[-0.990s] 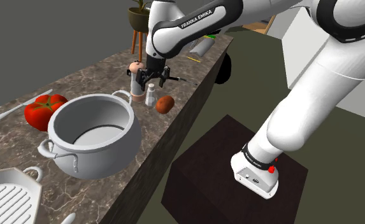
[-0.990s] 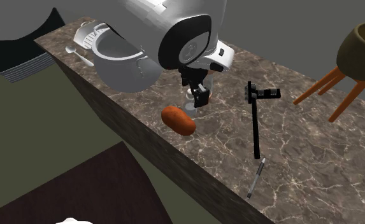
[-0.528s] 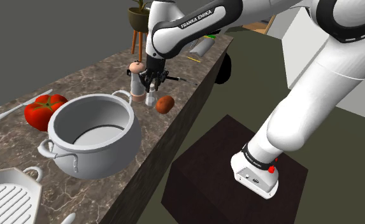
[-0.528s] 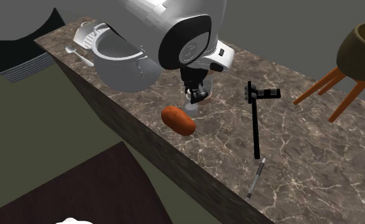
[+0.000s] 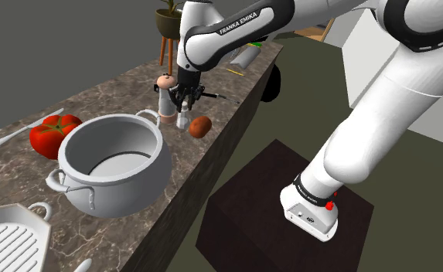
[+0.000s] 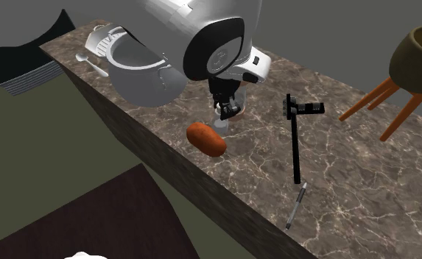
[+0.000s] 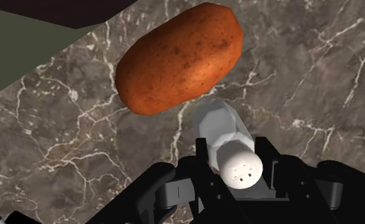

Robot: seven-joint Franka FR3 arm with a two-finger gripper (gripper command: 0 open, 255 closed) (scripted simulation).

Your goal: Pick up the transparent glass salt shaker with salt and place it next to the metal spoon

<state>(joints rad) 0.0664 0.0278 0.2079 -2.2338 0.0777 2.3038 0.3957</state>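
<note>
The salt shaker, clear with a white holed cap, stands upright on the marble counter. My black gripper is shut on it just below the cap, one finger on each side. In the shoulder view the gripper comes straight down on the shaker, between a pepper mill and a brown potato. The second exterior view has the gripper over the shaker, right behind the potato. The pale long-handled spoon lies on the counter, just beside the tomato.
A big grey pot stands between the shaker and the spoon. A white ribbed tray sits at the near counter end. A black long-handled tool and a pen lie further along. The counter edge runs just past the potato.
The fingers, apart around the shaker a second ago, have closed onto it. In the last half second nothing has moved; the shaker still stands on the counter.
</note>
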